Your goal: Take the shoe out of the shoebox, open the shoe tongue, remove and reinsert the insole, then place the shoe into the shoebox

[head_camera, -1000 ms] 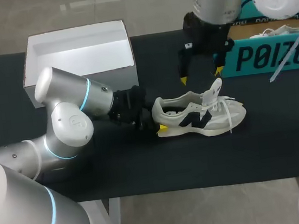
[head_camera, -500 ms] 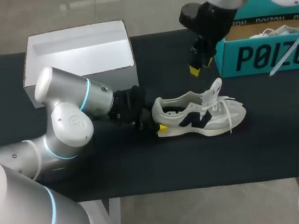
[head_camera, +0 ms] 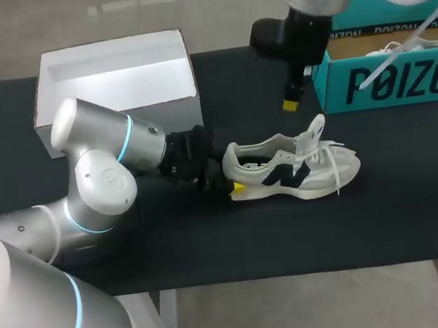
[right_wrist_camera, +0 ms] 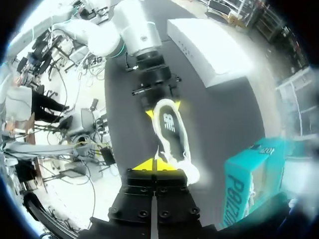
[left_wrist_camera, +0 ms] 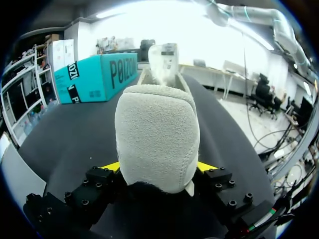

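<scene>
A cream and white shoe (head_camera: 291, 169) with a dark side mark lies on its sole on the black table (head_camera: 213, 245), toe to the right, tongue standing up. My left gripper (head_camera: 233, 180) is at its heel. In the left wrist view the heel (left_wrist_camera: 157, 134) fills the space between both yellow fingers (left_wrist_camera: 110, 167), which press on it from either side. My right gripper (head_camera: 292, 105) hangs above the table behind the shoe, shut and empty, close to the teal shoebox (head_camera: 392, 79). From the right wrist the shoe (right_wrist_camera: 172, 137) lies below and ahead of its joined tips (right_wrist_camera: 154, 164).
A white open box (head_camera: 112, 77) sits at the back left of the table. The teal shoebox at the back right holds another shoe with loose laces. My left arm's elbow (head_camera: 100, 170) lies low over the table's left side.
My right gripper has gone from open to shut, empty, while turning in about the same place. The left arm and the shoe have not moved.
</scene>
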